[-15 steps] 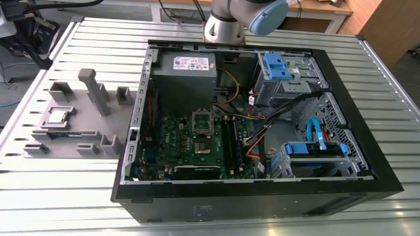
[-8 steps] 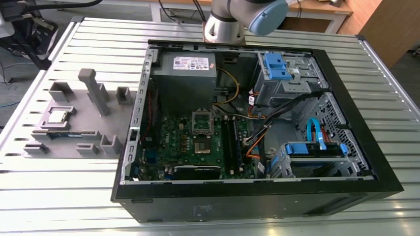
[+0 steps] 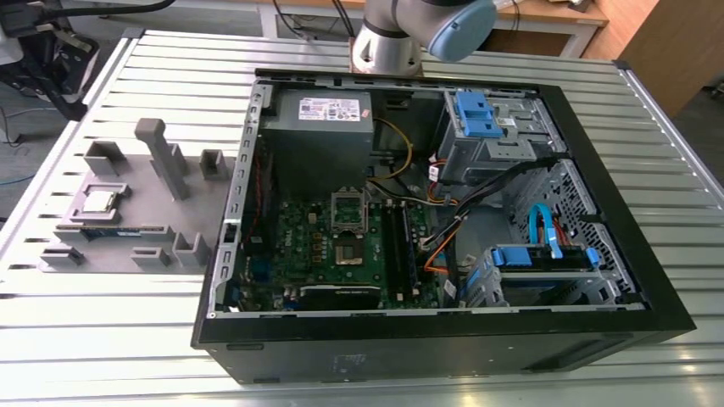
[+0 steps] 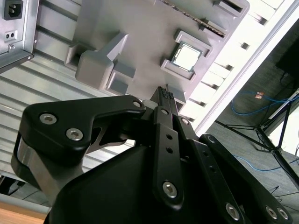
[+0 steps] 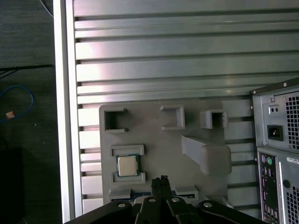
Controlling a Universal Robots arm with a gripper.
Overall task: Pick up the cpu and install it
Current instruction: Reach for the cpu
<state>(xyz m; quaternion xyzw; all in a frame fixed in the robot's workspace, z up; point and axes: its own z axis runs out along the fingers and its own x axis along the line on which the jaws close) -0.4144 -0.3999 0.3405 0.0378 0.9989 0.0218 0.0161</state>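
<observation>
The cpu (image 3: 100, 201) rests in a grey holder (image 3: 142, 202) at the exterior view's left — gripper (image 5: 162, 179) hovers nearby, fingers closed, empty.

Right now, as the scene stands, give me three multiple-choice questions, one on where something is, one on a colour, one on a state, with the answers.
1. Where is the cpu?
A) seated in its socket
B) in a recess of the grey fixture beside the computer case
C) between the pincer's tips

2. What colour are the plastic drive brackets in the case?
A) red
B) white
C) blue

3. How is the computer case?
A) open, with the motherboard exposed
B) closed by a side panel
C) standing on end

Answers:
1 B: it lies in the fixture, apart from the pincer.
2 C: the brackets are plainly blue.
3 A: the board shows from above.
</observation>
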